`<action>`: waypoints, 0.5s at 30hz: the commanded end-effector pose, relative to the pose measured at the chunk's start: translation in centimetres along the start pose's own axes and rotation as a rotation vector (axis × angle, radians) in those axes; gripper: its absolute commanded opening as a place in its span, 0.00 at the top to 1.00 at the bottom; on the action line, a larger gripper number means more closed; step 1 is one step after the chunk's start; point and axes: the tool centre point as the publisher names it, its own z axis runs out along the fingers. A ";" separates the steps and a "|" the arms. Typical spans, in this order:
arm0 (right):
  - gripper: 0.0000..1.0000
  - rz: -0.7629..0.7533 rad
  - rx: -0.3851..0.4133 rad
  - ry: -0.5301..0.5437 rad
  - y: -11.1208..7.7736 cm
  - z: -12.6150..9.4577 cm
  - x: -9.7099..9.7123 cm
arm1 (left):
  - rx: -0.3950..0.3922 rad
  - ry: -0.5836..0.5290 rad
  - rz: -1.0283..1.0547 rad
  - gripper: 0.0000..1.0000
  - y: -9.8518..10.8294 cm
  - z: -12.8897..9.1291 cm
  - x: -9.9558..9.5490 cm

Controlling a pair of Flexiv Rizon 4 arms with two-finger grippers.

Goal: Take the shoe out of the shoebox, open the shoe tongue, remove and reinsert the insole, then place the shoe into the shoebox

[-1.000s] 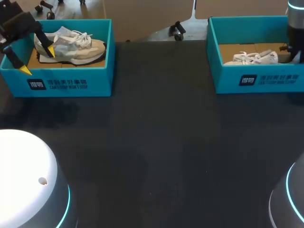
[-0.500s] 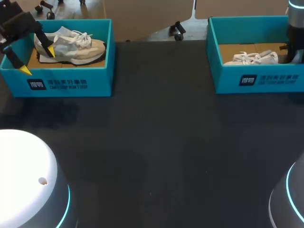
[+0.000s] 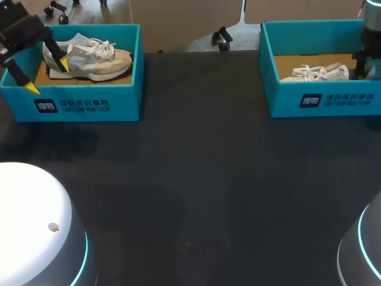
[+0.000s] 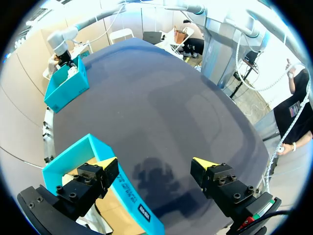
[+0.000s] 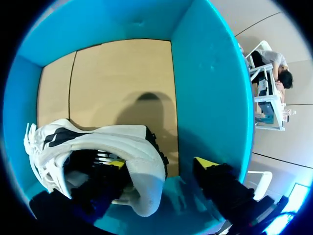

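Right gripper (image 5: 161, 162) sits fingers apart inside the right shoebox (image 5: 210, 88), one tip down in the opening of the white shoe (image 5: 98, 142), the other outside the heel, clear of it. On the black bench (image 3: 196, 179), the teal left shoebox (image 3: 77, 104) holds a beige-grey sneaker (image 3: 89, 56). The left gripper (image 3: 46, 76), also spread, hangs astride its near wall. The white shoe has white laces and black tongue marks.

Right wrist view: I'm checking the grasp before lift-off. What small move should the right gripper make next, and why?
Probably close the fingers. The right gripper straddles the heel of the white shoe in the shoebox: one finger in its opening, the other outside with a gap, so nothing is gripped yet.
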 end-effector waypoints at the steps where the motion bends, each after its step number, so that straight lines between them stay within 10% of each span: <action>1: 0.00 -0.003 -0.007 0.012 -0.6 -1.0 -0.1 | -0.002 0.001 0.001 0.00 0.0 0.0 0.0; 15: 0.00 -0.047 -0.031 0.107 -2.1 -6.4 1.0 | -0.002 0.001 0.001 0.00 0.0 0.0 0.0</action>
